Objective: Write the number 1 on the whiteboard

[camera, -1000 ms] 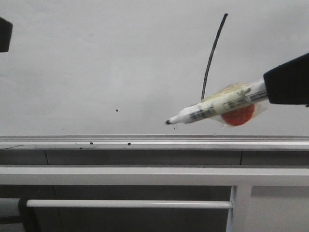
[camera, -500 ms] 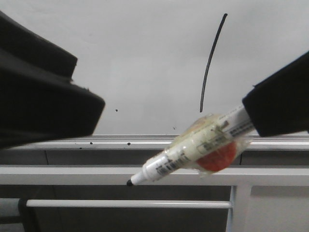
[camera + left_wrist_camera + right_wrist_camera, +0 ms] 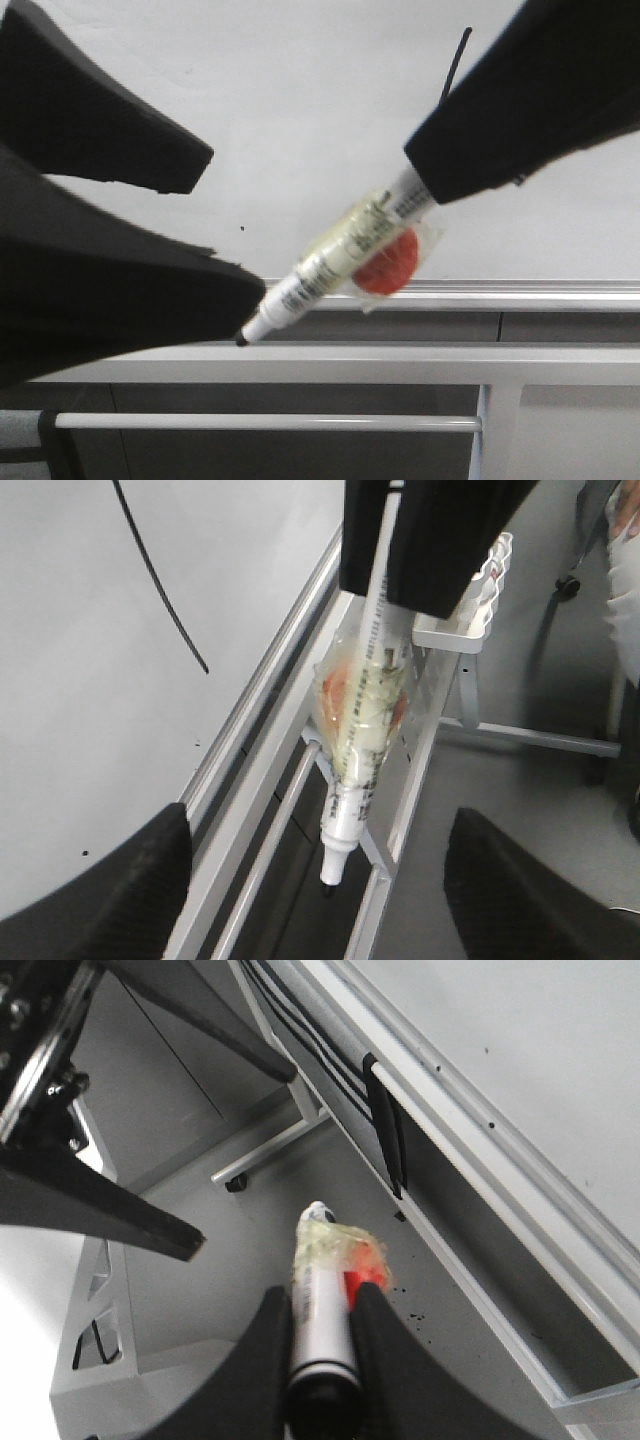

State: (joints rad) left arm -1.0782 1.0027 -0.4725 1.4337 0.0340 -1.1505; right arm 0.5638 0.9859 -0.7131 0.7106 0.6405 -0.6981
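The whiteboard [image 3: 300, 90] fills the upper front view, with its silver rail [image 3: 560, 292] below. The number 1 [image 3: 457, 60] is a thin black stroke, partly hidden behind my right gripper [image 3: 415, 185]; its lower part shows in the left wrist view [image 3: 160, 580]. My right gripper [image 3: 318, 1295] is shut on a white marker [image 3: 330, 262] wrapped in yellowish tape with a red patch. The marker's uncapped tip [image 3: 241, 341] points down-left, off the board. My left gripper [image 3: 236, 228] is open, and the marker tip [image 3: 328, 883] hangs between its fingers [image 3: 110, 900] without touching them.
Grey horizontal bars [image 3: 350, 362] of the stand run below the rail. Tiny black dots [image 3: 242, 228] mark the board. A white wire rack [image 3: 478, 600] and a wheeled stand leg [image 3: 530, 737] lie beyond the board's edge. The left arm's fingers [image 3: 110, 1215] show in the right wrist view.
My right gripper has swung up and left with the marker, whose tip now points at the left gripper. The left gripper has come further in, its open fingers around the tip.
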